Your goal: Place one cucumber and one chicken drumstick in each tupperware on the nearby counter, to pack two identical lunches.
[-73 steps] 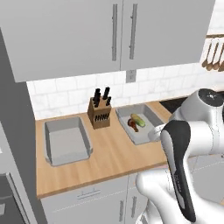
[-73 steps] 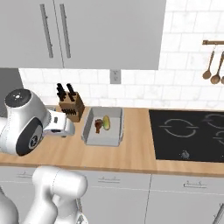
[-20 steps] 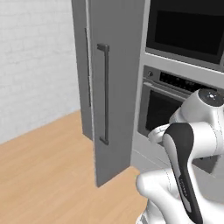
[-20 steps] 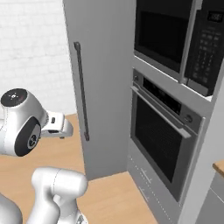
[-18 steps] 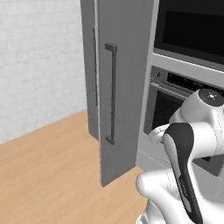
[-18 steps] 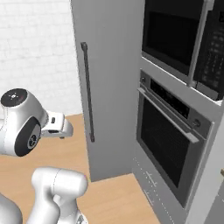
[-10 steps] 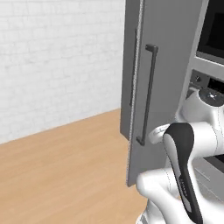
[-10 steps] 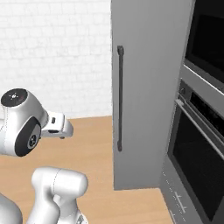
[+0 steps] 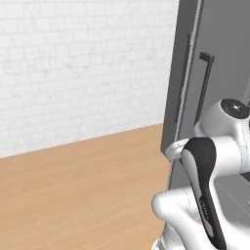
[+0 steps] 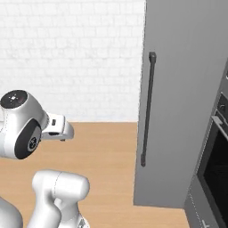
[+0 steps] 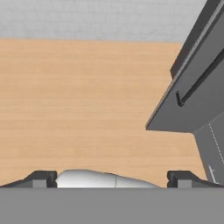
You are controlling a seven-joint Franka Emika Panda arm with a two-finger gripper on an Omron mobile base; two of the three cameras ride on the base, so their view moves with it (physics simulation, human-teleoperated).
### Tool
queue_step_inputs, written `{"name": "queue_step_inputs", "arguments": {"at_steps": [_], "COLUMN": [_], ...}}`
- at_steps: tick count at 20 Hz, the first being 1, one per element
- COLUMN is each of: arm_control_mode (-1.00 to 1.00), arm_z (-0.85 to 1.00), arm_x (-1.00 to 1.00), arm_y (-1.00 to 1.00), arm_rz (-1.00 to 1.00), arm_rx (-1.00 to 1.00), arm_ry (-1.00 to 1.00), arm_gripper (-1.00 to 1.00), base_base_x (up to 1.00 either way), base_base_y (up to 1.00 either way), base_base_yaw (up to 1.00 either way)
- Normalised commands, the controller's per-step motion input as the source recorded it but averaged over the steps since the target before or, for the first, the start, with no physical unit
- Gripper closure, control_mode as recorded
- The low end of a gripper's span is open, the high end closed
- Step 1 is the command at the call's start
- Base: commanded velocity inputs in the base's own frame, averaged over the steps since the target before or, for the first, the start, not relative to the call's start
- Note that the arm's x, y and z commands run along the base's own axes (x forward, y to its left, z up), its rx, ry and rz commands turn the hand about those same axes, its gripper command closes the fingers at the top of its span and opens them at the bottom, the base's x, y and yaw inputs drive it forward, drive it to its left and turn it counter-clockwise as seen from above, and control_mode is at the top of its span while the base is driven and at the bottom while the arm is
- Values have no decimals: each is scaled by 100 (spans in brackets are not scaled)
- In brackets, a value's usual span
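Since the picture three and a half seconds back, the whole scene has changed with the base: the desk with its knife block and grey containers has left both base views, and within the last second the tall grey cabinet has slid toward the right of the frames while more white brick wall has come in on the left.

The claw (image 11: pixel 112 177) is released, its two dark fingertips (image 11: pixel 40 178) standing wide apart at the bottom of the hand view with nothing between them. Below and ahead of the claw lies the pale wooden floor (image 11: pixel 78 100). Ahead and to the claw's right stands the tall grey cabinet (image 11: pixel 192 92), carrying a long dark handle (image 11: pixel 201 81) on its door. Beyond the floor, straight ahead of the claw, runs the white brick wall (image 11: pixel 96 17).

In the right base view the arm's white hand points toward the cabinet (image 10: pixel 187 98), well apart from it, and the vertical handle (image 10: pixel 148 109) shows on the door. A dark oven front (image 10: pixel 216 173) sits past the cabinet at the right edge.

The desk, with the task's things, lies outside these pictures, so I cannot tell where it stands relative to the claw.
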Motion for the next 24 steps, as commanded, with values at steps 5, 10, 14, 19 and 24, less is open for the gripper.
{"name": "queue_step_inputs", "arguments": {"at_steps": [5, 10, 14, 19, 24], "arm_control_mode": [100, 100, 100, 100, 100], "arm_z": [0, 0, 0, 0, 0], "arm_x": [0, 0, 0, 0, 0], "arm_y": [0, 0, 0, 0, 0], "arm_rz": [0, 0, 0, 0, 0], "arm_rx": [0, 0, 0, 0, 0], "arm_ry": [0, 0, 0, 0, 0], "arm_gripper": [-100, -100, -100, -100, -100], "base_base_x": [100, 100, 100, 100, 88], "base_base_y": [97, 75, 54, 46, 7], "base_base_yaw": [0, 26, 40, 14, -40]}}
